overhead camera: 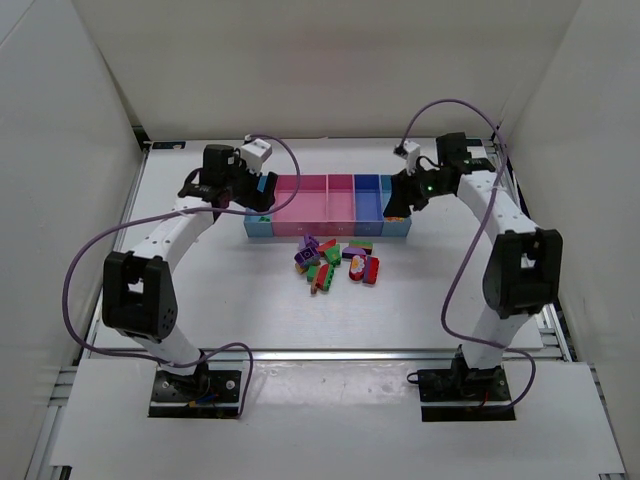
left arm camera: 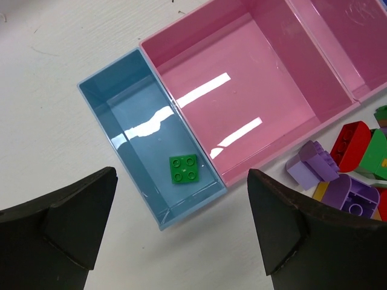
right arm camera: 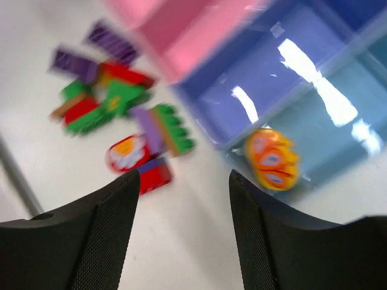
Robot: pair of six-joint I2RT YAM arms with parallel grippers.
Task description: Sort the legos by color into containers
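Five joined bins (overhead camera: 300, 230) sit in a row: two light blue, two pink, one darker blue. One flat green brick (left arm camera: 183, 168) lies in the left end bin (left arm camera: 130, 121), and one orange brick (right arm camera: 271, 158), blurred, lies at the right end bin (right arm camera: 338, 127). Roughly ten mixed bricks (overhead camera: 335, 262) are heaped in front on the table (overhead camera: 220, 280). Both arms arch inward over the row's ends. The left gripper (left arm camera: 181, 181) is spread wide and the right gripper (right arm camera: 182, 178) part open, both holding nothing.
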